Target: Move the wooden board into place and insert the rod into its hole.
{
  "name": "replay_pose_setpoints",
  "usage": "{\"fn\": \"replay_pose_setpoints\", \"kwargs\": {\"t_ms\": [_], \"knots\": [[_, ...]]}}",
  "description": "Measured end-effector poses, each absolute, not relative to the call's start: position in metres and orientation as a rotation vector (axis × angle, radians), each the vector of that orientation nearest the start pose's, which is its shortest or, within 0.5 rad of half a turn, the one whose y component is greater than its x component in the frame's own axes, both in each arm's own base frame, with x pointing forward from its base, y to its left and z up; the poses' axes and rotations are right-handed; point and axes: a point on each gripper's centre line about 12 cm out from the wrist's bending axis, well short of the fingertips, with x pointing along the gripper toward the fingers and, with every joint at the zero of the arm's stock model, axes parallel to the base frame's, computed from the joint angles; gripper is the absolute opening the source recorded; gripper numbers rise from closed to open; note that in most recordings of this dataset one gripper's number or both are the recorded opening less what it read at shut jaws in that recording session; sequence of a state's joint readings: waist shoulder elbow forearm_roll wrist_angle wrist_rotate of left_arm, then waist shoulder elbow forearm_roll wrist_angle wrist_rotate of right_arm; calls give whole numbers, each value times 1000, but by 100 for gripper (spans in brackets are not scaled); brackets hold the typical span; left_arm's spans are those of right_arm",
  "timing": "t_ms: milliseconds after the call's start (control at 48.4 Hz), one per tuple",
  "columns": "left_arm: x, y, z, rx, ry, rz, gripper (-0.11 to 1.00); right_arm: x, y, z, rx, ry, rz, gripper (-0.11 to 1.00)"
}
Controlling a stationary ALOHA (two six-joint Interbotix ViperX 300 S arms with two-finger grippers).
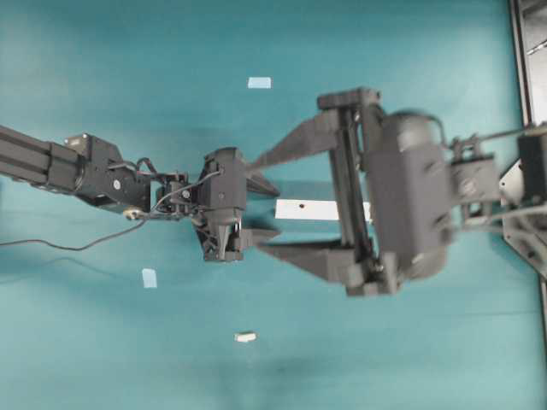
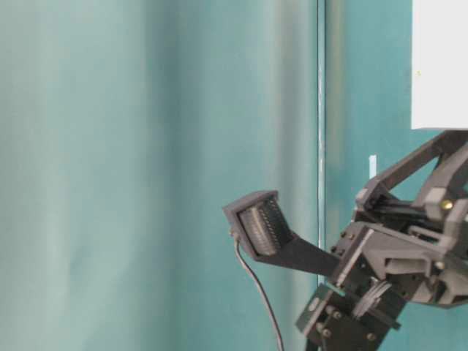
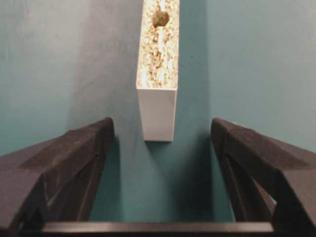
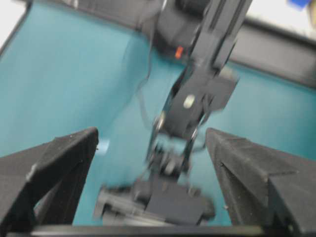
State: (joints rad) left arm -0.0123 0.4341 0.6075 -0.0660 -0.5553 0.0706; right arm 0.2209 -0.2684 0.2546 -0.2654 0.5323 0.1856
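Pincers on both arms are standing wide open and gripping nothing above the teal worktop [image 1: 102, 342]. Left pincer [image 3: 160, 133] is facing the near end of the wooden board [image 1: 312, 209], which is lying flat at the middle of the worktop with its hole [image 3: 160, 19] showing farther along; right pincer [image 1: 261, 207] is hovering over the board's left end. Small and cream-white, the rod [image 1: 245, 337] is lying alone, well apart, nearer the bottom edge of the overhead view.

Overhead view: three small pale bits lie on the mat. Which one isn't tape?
The rod, lowest in the overhead view: cream-white and rounded. The other two, the upper tape square and left tape square, are flat and pale blue.
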Motion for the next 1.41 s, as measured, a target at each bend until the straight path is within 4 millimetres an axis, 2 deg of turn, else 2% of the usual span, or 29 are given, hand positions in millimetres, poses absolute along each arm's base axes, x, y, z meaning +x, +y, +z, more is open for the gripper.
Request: {"fn": "replay_pose_setpoints", "kwargs": {"t_ms": [310,641,910,1179,1406], "knots": [[456,-2,51,39,408,20,83,392,116,311,-180,884,147,97],[457,-2,48,41,383,20,83,424,152,262,-213,1067,143,97],[452,-1,45,42,374,23,83,440,160,228,-112,1121,69,97],[451,-1,46,43,366,24,83,457,169,194,-51,1090,65,97],[451,-1,46,43,365,24,83,455,172,158,23,1139,20,97]]}}
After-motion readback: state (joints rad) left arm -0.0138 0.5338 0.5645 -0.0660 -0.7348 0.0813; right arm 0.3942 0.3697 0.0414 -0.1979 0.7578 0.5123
